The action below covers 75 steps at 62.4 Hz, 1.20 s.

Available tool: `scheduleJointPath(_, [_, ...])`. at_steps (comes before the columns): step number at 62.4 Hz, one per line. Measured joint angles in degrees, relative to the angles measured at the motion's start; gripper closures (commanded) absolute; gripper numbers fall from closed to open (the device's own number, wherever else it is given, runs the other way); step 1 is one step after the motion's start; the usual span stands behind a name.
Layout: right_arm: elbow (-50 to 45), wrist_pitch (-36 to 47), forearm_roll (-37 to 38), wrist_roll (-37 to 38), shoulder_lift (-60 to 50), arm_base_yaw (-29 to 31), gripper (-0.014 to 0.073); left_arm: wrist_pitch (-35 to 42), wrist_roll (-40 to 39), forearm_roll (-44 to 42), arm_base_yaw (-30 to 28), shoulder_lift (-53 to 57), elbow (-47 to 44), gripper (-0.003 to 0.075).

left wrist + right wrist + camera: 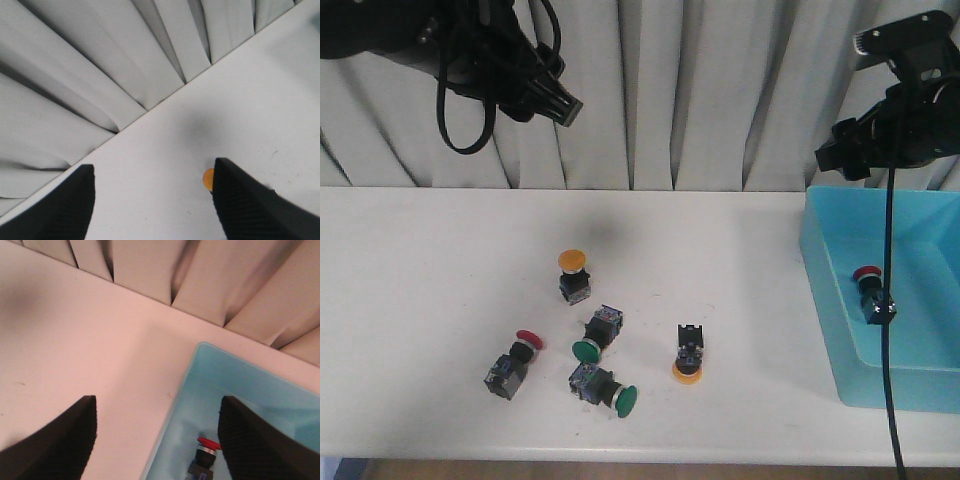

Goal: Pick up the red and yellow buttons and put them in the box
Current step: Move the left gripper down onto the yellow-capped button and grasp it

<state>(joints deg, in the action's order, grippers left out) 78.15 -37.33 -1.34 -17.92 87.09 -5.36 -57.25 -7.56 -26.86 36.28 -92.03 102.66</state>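
Note:
On the white table stand a yellow button [574,264] upright and another yellow button [688,368] cap-down, and a red button [514,360] lies on its side. A second red button [867,277] lies inside the light-blue box [823,262] at the right. My left gripper [560,105] hangs high over the back left, open and empty; its wrist view shows the gripper [154,165] with a yellow cap [207,179] beside one finger. Open and empty, my right gripper [838,157] hovers above the box's left rim; between its fingers [157,400] I see the box [172,412] and the red button [208,445].
Two green-capped switches [588,347] [620,398] lie among the buttons near the table's middle. A grey curtain [700,90] hangs behind the table. A black cable [890,330] from the right arm drapes across the box. The table's front edge [620,462] is close to the switches.

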Motion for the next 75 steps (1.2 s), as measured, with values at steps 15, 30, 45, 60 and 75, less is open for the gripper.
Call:
scheduleJointPath(15, [0.0, -10.7, 27.6, 22.3, -6.0, -11.0, 0.0149, 1.5, -1.7, -1.1, 0.0, -1.2, -1.2, 0.0235])
scheduleJointPath(30, [0.0, -14.7, 24.2, 31.6, -11.9, -12.2, 0.0167, 1.4, -2.5, -0.4, -0.8, -6.6, -1.3, 0.0235])
scheduleJointPath(45, [0.0, -18.7, 15.1, 32.0, -12.4, -12.2, 0.0168, 3.4, -3.3, 5.3, -6.9, -13.5, -1.3, 0.0235])
scheduleJointPath(60, [0.0, -20.3, 14.8, 31.3, -12.4, -12.2, 0.0168, 6.8, -3.2, 12.8, -13.6, -20.1, -1.3, 0.0235])
scheduleJointPath(75, [-0.9, -20.4, 14.8, 31.2, -12.5, -12.2, 0.0168, 8.2, 4.0, 21.4, -14.8, -25.4, -1.3, 0.0235])
